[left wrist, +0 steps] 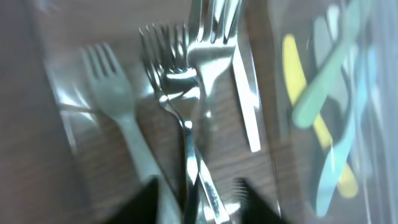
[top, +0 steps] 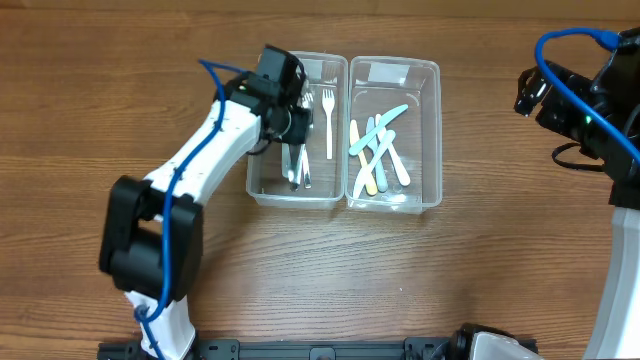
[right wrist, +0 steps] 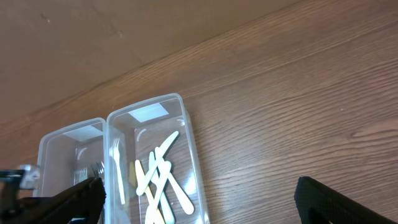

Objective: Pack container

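From overhead, two clear, thin-walled plastic tubs sit side by side on the wood-grain table (top: 480,270), their long sides running away from the robot. The left container (top: 254,188) holds shiny metal forks (top: 300,172) and a matte white fork (top: 328,125). All of them lie lengthwise in the tub, tines toward the far end. The right container (top: 437,130) holds pastel utensils (top: 378,150), flat and rounded, crossed over one another in a loose pile. The left gripper (top: 288,120) is down inside the left container, over the metal forks. The right gripper (top: 530,90) hangs well apart, at the table's right edge.

The left wrist view is blurred. The metal forks (left wrist: 186,81) overlap, tines up the frame and slim handles running down between the dark fingers (left wrist: 146,199). The left gripper (left wrist: 196,196) stands partly parted, with a gap on each side of the handles, so it is not clamping them. The white fork (left wrist: 118,106) lies just beside them, roughly parallel.

In the right wrist view, the right gripper (right wrist: 199,205) is spread wide with nothing between its fingers (right wrist: 74,199). Both tubs lie ahead of it.
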Robot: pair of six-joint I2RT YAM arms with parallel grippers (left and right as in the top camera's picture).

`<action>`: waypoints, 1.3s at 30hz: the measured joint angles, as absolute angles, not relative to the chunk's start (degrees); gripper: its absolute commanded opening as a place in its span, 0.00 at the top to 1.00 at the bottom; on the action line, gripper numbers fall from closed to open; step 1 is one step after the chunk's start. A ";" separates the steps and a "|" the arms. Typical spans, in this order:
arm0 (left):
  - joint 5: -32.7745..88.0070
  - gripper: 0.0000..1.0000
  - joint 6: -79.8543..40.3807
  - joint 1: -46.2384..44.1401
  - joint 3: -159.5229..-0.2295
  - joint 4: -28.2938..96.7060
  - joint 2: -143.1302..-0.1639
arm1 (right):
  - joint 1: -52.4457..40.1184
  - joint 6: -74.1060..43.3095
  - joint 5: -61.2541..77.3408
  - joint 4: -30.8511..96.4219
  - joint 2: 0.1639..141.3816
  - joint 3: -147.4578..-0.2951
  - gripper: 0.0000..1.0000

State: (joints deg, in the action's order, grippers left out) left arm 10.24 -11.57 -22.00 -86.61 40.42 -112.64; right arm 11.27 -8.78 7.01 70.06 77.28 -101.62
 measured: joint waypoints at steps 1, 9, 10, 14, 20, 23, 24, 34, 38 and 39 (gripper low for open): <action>11.09 0.08 -11.57 -22.00 -86.61 40.93 -112.77 | 11.25 -8.78 6.98 70.06 77.28 -101.62 0.00; 9.93 0.02 -11.35 -19.75 -100.51 60.03 -110.63 | 11.25 -8.82 7.01 70.06 77.28 -101.62 0.00; 8.29 0.00 -11.35 -19.14 -103.96 63.96 -109.84 | 11.27 -8.80 7.01 70.06 77.28 -101.62 0.00; 0.69 0.01 -10.68 -16.34 -113.56 74.78 -103.74 | 11.25 -8.82 7.01 70.08 77.28 -101.62 0.00; -8.99 0.00 -8.80 -13.37 -116.68 84.09 -95.59 | 11.25 -8.80 6.98 70.04 77.28 -101.62 0.00; -11.81 0.00 -8.71 -11.92 -116.68 89.14 -94.83 | 11.27 -8.82 6.98 70.06 77.28 -101.62 0.00; -12.75 0.00 -9.43 -11.29 -116.68 90.96 -94.85 | 11.27 -8.78 7.01 70.06 77.28 -101.62 0.00; -17.50 0.00 -14.85 -4.08 -116.64 94.76 -94.94 | 11.25 -8.80 7.03 70.06 77.28 -101.62 0.00; -17.82 0.00 -15.09 -3.66 -116.64 94.76 -94.94 | 11.27 -8.80 7.01 70.06 77.28 -101.62 0.00; -17.82 0.00 -15.09 -3.66 -116.64 94.76 -94.94 | 11.25 -8.78 7.01 70.06 77.28 -101.62 0.00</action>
State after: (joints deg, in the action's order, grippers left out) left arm -17.82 -15.09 -3.66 -116.64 94.76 -94.94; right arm 11.25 -8.78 7.01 70.06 77.28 -101.62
